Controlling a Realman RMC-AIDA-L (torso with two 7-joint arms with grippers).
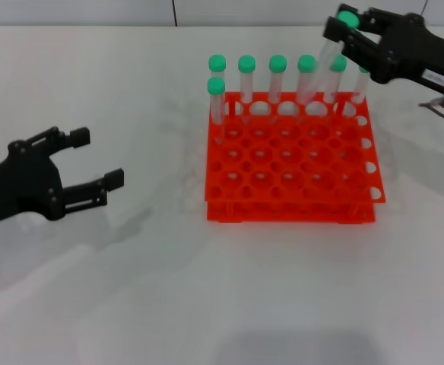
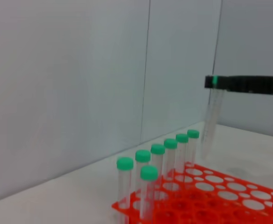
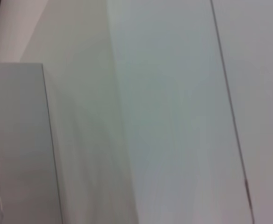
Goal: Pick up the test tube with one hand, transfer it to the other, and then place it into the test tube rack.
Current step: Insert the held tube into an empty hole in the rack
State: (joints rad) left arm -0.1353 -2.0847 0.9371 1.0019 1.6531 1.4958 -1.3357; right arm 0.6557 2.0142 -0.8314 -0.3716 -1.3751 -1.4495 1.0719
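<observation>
Head view shows the placement step in hand: the right gripper, the one with the white label sticker, hangs over the far right corner of the test tube rack with its fingers closed on the test tube's green cap. The tube slants, cap up and to the right, lower end down and to the left, over the rack's far row but not yet inside any hole; the left wrist view confirms that the tip hangs clear above the rack top. Seven other capped tubes already stand in the rack, six along the far row and one in the second row at the left end, so the far row appears full or nearly so. The next move calls, in my judgement, for bringing the tube upright, centring its tip over a free hole, then lowering straight down before releasing. The nearest free holes lie in the second row, right of the single tube there. Clearance is tight on the far side, where neighbouring caps stand close to the held tube; the near rows offer open room. The left gripper hangs above the table at the left, well apart from the rack, its fingers spread and holding nothing. The white table around the rack gives room on its near and left sides.
</observation>
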